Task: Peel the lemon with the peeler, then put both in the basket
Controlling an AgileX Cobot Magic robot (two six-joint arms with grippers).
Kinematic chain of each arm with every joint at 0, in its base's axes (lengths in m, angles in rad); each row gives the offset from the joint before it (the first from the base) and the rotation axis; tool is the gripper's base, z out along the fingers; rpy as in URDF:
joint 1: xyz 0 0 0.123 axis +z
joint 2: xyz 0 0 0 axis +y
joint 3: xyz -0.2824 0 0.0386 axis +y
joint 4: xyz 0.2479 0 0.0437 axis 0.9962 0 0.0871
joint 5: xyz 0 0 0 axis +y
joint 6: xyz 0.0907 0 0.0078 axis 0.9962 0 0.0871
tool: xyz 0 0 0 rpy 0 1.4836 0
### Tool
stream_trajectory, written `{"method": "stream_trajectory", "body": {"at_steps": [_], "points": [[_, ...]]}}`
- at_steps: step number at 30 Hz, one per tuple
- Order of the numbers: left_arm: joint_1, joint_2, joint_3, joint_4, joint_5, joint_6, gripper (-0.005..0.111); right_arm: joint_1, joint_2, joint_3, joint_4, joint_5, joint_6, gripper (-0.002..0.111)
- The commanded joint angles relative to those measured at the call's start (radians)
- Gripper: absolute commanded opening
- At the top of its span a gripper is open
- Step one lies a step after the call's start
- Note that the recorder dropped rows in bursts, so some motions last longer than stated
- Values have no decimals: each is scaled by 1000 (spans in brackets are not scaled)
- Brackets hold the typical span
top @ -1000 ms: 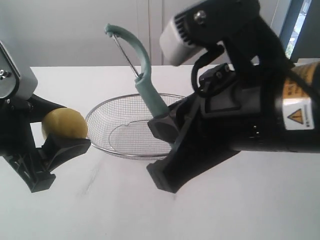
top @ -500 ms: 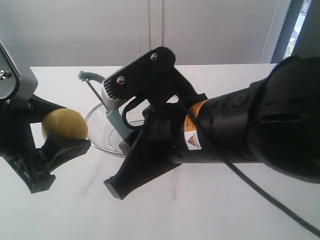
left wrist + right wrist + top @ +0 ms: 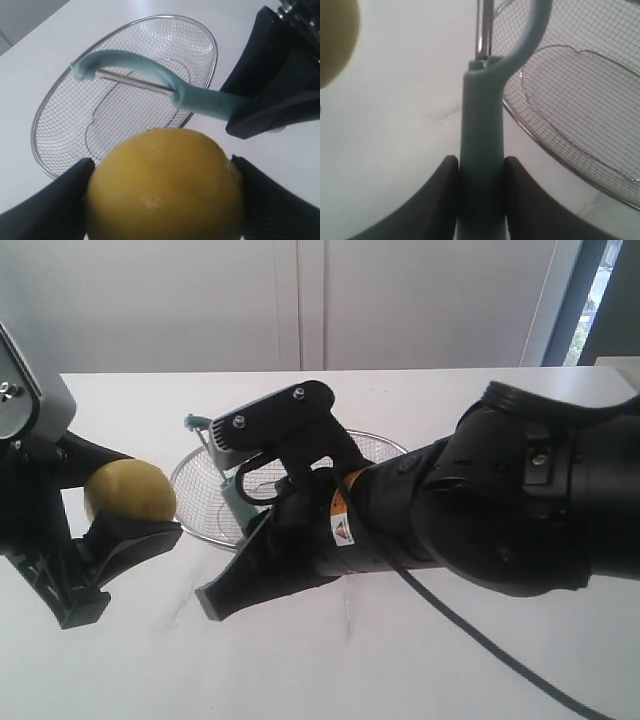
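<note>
My left gripper (image 3: 128, 496) is shut on the yellow lemon (image 3: 128, 490) and holds it above the table at the left; its black fingers press both sides of the lemon (image 3: 165, 185). My right gripper (image 3: 481, 170) is shut on the pale teal handle of the peeler (image 3: 481, 135). The right arm reaches across the middle of the exterior view. The peeler's (image 3: 150, 75) curved head and metal blade hang over the wire mesh basket (image 3: 150, 42), a little beyond the lemon and apart from it. In the exterior view only the peeler's head (image 3: 196, 423) and a bit of handle show.
The basket (image 3: 200, 502) stands on the white table (image 3: 450, 670), half hidden behind the right arm (image 3: 480, 510). Its mesh (image 3: 580, 95) lies just beside the peeler. A pale wall rises behind the table.
The right arm has swung down and to the left, bringing the peeler from upright above the basket to low by its left rim, nearer the lemon. The left gripper and lemon have not moved.
</note>
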Motion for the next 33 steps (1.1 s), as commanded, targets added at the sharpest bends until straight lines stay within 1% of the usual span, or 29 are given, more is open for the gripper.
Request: {"method": "stream_trajectory", "body": {"at_steps": [1, 7, 33], "points": [[-8, -4, 5, -23, 5, -11, 0, 43, -1, -4, 5, -23, -2, 0], [-8, -4, 5, -23, 5, -11, 0, 81, -1, -13, 22, -12, -2, 0], [-8, -4, 5, -23, 5, -11, 0, 81, -22, -27, 18, 3, -2, 0]]}}
